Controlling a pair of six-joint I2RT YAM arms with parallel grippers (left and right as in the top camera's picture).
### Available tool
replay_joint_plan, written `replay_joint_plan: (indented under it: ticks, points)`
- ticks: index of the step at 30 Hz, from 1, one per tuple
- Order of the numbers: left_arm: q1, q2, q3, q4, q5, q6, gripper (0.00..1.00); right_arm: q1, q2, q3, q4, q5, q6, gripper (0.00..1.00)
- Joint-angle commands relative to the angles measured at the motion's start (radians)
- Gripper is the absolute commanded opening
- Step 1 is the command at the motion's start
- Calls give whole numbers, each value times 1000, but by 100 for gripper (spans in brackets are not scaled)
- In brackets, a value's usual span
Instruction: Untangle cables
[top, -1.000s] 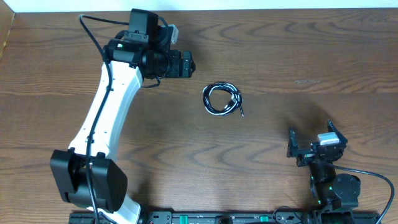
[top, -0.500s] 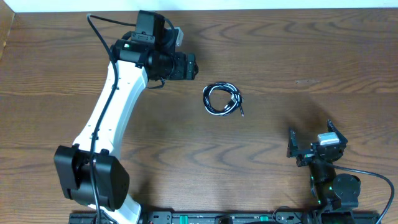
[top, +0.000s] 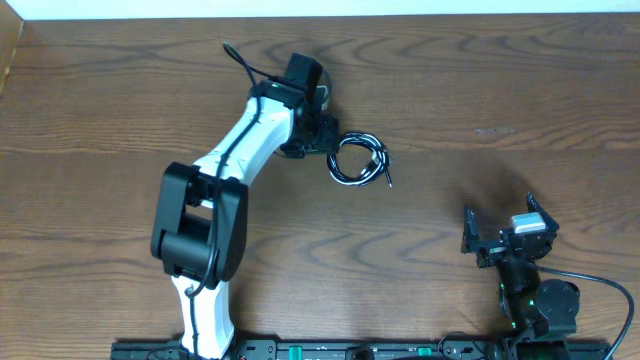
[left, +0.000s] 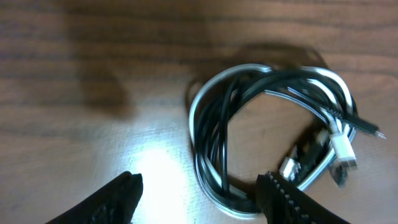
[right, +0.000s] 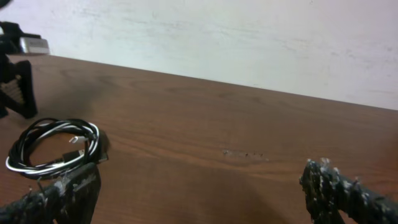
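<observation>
The black and white cables lie wound together in one small coil at mid-table. In the left wrist view the coil fills the right half of the frame, with a white plug and a thin metal tip on its right side. My left gripper is down at the coil's left edge. It stands open, its two fingers either side of the coil's left arc, the right one close against the strands. My right gripper rests open near the front right, nothing between its fingers. From there the coil shows far left.
The brown wooden table ends at a pale wall along the back. A faint scuff mark sits right of the coil. The left arm's white link runs diagonally from the front left to the coil.
The left arm has swung right and forward from the back left, bringing its gripper onto the coil's left edge. Its jaws have narrowed. The right arm and the coil have not moved.
</observation>
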Motion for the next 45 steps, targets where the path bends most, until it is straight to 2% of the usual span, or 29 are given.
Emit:
replay_joint_plan:
  ticks: [1,7,13,15,17,19,27,29,32,33,39,43,45]
  points:
    - [-21,28,1,35,-37,-27,64,5,-5,-2,-4,4,11,99]
    - [-45,64,1,40,-109,-26,61,5,-5,-2,-4,-8,12,99]
    - [-46,76,0,42,-115,-26,57,5,-5,-2,-2,-34,12,99]
    - [-48,90,0,47,-111,-27,52,5,-5,-2,-2,-34,13,99]
    - [-53,103,0,49,-111,-27,47,5,-5,-2,-2,-35,43,99]
    - [-61,110,0,49,-112,-27,40,5,-4,-2,-2,-38,133,99]
    - [-101,110,-3,79,-111,-39,40,5,24,32,1,-132,239,99]
    - [-118,110,-5,87,-112,-38,40,5,68,100,0,-136,260,99]
    - [-124,110,-6,87,-113,-37,19,5,162,219,-9,-142,259,99]
    - [-124,110,-6,87,-113,-38,9,5,195,256,-19,-149,259,99]
    - [-124,110,-6,90,-113,-37,7,3,539,588,-108,-231,259,99]
    - [-120,97,-2,59,-110,-38,7,3,807,899,-359,-288,229,99]
    - [-106,58,19,18,-80,-37,7,3,933,1052,-499,-341,163,99]
